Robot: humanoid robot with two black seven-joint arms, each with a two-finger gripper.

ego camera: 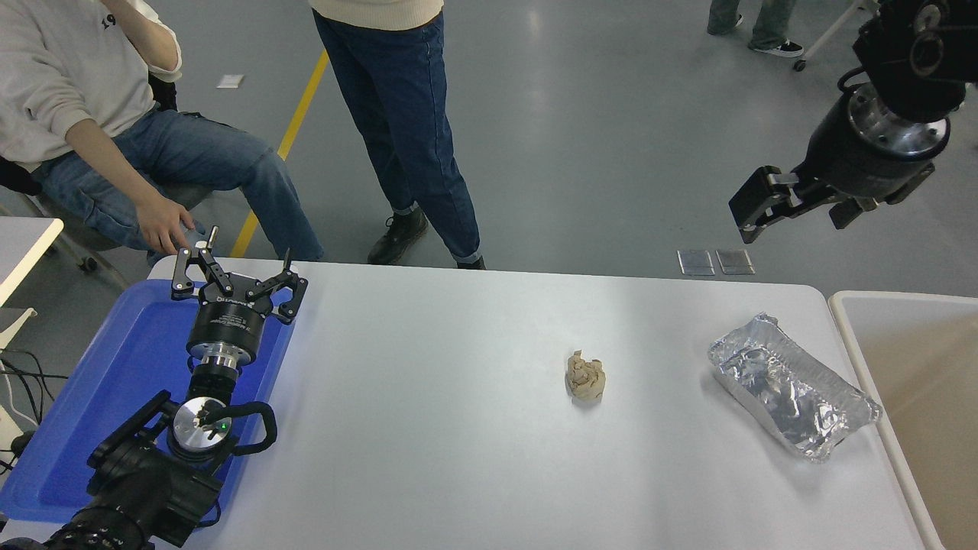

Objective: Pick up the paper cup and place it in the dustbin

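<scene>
White counter (458, 428) with rounded corners, grey shiny floor beyond, yellow line on floor far left. Blue tray (114, 382) at counter's left edge; left gripper (237, 271) parked over it, jaws wide, holding nothing. Crumpled tan paper cup (585, 377) mid-counter, foil container (795, 397) to its right, near the right edge. Dustbin (909, 382) just beside counter's right end, cut off by the frame, only rim and part of the inside visible. Right gripper (795, 206) up high at far right over the floor, well apart from counter; jaws partly hidden, cannot tell how they stand. One seated person (92, 130) far left, one standing person (405, 114), another's legs at top right, all cut off at top.
</scene>
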